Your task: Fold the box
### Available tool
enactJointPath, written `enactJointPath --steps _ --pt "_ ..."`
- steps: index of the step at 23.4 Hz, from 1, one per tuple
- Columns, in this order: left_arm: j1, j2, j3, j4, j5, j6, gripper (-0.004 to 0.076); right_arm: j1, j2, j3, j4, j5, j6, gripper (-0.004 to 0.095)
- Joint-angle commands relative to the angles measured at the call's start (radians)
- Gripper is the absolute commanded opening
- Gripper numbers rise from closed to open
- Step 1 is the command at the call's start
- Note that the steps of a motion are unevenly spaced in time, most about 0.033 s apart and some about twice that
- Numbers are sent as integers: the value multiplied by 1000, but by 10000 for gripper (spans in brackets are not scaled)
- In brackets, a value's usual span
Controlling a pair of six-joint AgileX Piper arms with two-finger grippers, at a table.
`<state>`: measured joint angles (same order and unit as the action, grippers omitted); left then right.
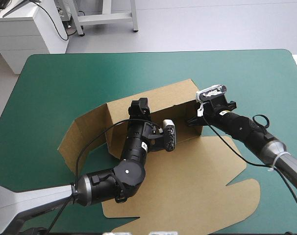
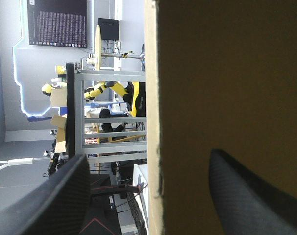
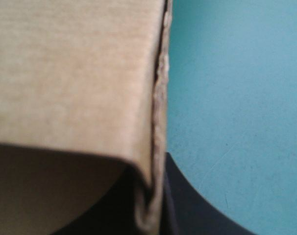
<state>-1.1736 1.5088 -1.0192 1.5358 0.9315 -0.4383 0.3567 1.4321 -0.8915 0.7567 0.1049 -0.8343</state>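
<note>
The brown box lies mid-table as a cut sheet with its long far wall raised. My left gripper reaches over that wall near its middle. In the left wrist view the fingers stand apart, and the left gripper is open astride the wall's upright edge. My right gripper is at the wall's right end. There the doubled board fills the left half of the right wrist view, with a black finger pressed against its edge, so the gripper is shut on the board.
A side flap stands tilted up at the sheet's left end. The flat lid part reaches toward the table's front edge. Bare teal-green cover lies beyond the wall and to the right.
</note>
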Motion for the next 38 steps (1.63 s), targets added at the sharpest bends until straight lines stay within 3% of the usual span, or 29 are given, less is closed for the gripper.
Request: enactJointPath --steps 1,11,13,16,21,30,35,38 --pt "-52 -40 -33 41 102 -13 492 -9 -8 -68 6 -45 -3 -17" --pt "-189 -40 -33 34 199 -13 486 -9 65 -115 6 -45 36 -16" --pt "-189 -40 -33 14 200 -3 367 -9 69 -115 6 -45 36 -16" --pt "-189 -40 -33 -2 200 46 -6 -9 71 -115 6 -43 36 -16" --pt "-219 -40 -44 -42 199 122 1 -9 71 -115 6 -33 36 -16" --pt "-107 -77 -306 -654 45 553 1 -9 71 -115 3 -8 36 -16" --pt "112 -82 -500 -1003 81 786 1 -9 71 -115 3 0 36 -16" --pt "344 -82 -590 -1255 80 885 1 -9 71 -115 3 2 36 -16"
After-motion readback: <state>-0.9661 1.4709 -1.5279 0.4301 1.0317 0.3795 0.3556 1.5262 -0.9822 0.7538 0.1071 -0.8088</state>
